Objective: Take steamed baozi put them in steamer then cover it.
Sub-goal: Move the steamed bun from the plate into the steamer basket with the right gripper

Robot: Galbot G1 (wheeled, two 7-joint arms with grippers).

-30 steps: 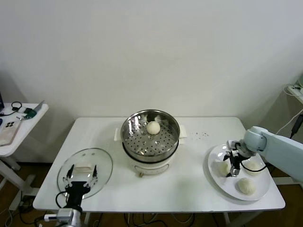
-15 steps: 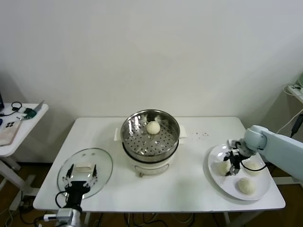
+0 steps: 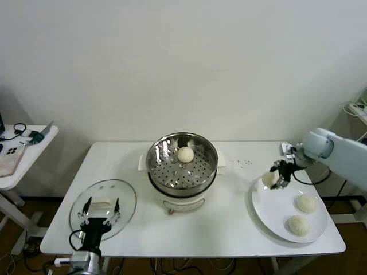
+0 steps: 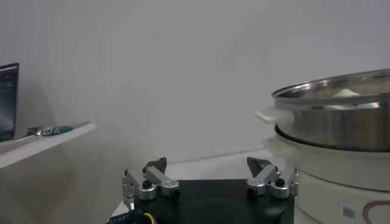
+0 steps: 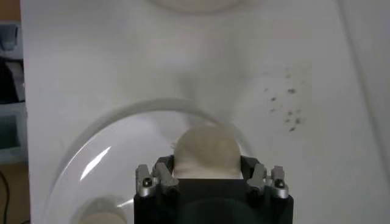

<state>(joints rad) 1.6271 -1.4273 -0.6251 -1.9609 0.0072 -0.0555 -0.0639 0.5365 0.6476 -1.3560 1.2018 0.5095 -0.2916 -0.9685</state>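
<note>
— White table (image 3: 229, 197), plain wall: what's hidden?
— My right gripper (image 3: 275, 179) clamps a bun (image 3: 268, 179) above the plate (image 3: 275, 220), its underside unseen. My left gripper (image 3: 98, 211), spread wide, hangs over the lid (image 3: 123, 197); one bun (image 3: 185, 154) sits in the steamer (image 3: 182, 160).

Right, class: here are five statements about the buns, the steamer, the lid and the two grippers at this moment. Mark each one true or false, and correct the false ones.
1. One baozi in the steamer lies on the perforated floor of the steamer. True.
2. The right gripper is open and empty. False: it is shut on a held baozi, raised over the white plate.
3. Three buns lie on the plate. False: two plate baozi lie there.
4. The glass lid covers the steamer. False: it lies flat on the table, left of the steamer.
5. The left gripper is open at the lid's handle. True.
</note>
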